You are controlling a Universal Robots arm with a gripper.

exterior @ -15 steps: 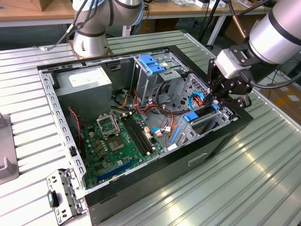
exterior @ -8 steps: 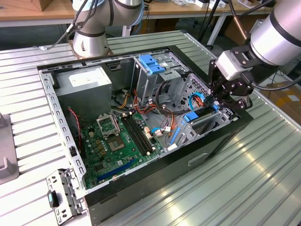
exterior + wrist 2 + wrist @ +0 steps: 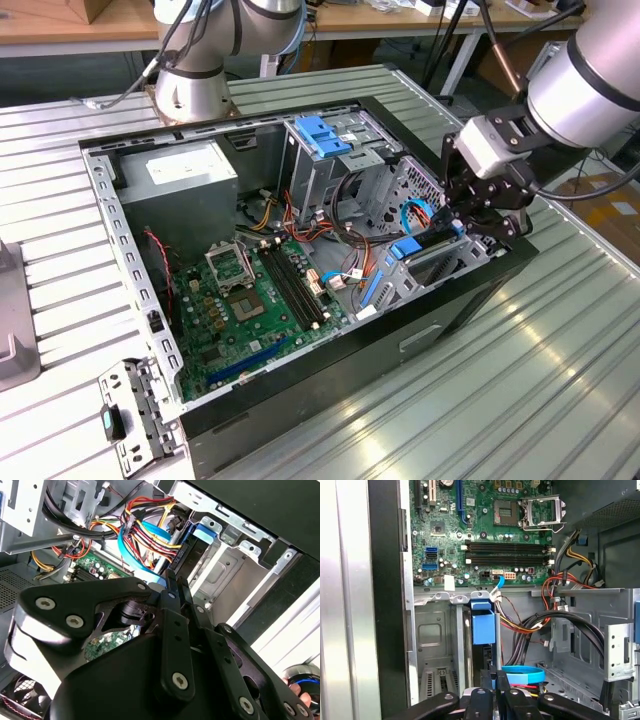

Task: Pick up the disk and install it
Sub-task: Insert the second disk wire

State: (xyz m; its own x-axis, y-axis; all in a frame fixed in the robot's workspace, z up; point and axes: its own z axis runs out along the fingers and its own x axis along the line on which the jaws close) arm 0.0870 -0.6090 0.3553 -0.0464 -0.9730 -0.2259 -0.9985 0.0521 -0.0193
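An open computer case [image 3: 300, 250] lies on the ribbed metal surface [image 3: 560, 380]. At the exterior view's left inside it sits the grey power supply [image 3: 180, 175]; the green motherboard [image 3: 260, 300] occupies the middle, with a light-blue latch piece [image 3: 322, 135] on the far cage. At the exterior view's right, the claw [image 3: 462, 222] is pinching the disk [image 3: 425, 243], which stands on edge in the drive bay [image 3: 440, 270] at the case's right wall, partly seated. In the first wrist view the disk [image 3: 483, 625] sits upright beside the coloured cables [image 3: 530, 625].
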